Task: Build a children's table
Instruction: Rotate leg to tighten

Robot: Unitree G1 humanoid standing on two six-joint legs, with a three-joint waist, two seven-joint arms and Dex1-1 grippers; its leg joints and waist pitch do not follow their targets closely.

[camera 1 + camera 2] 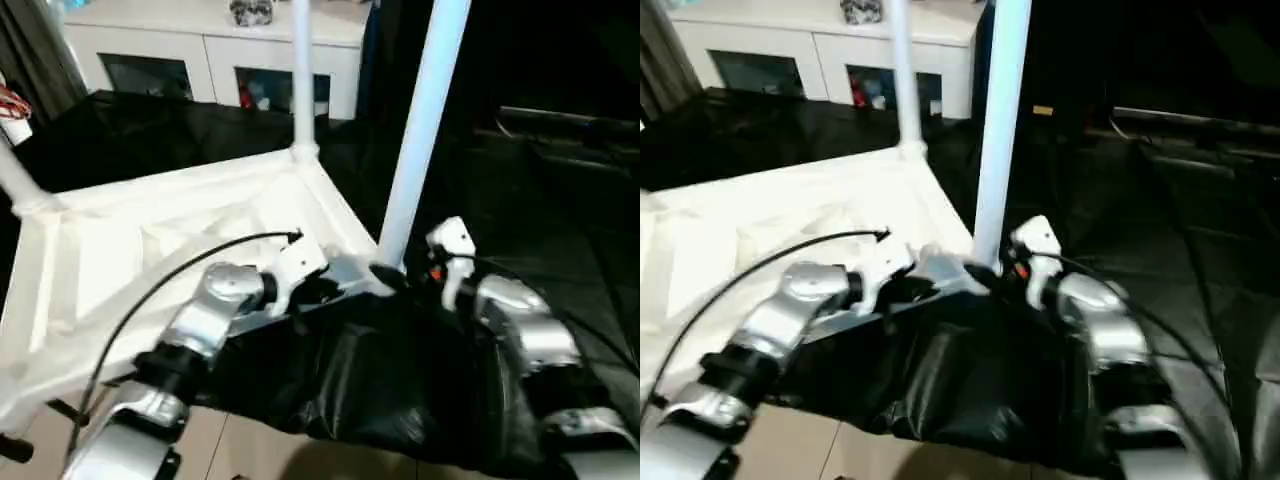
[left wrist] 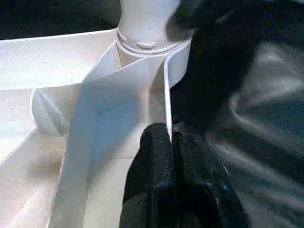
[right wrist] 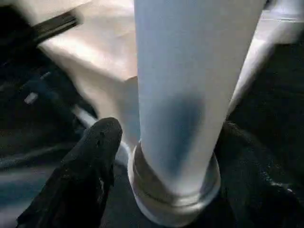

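Observation:
The children's table lies upside down: a white tabletop with its ribbed underside up. A white leg stands upright in the near right corner socket. Another leg stands at the far corner, and a third at the left edge. My left gripper is shut on the tabletop's thin rim wall just beside that near socket. My right gripper stands open around the base of the near leg, one finger on each side with a gap to the tube.
A white glass-doored cabinet stands at the back. Crumpled black sheeting lies under and in front of the tabletop and spreads to the right. A black cable loops over my left forearm. Pale floor shows at the near left.

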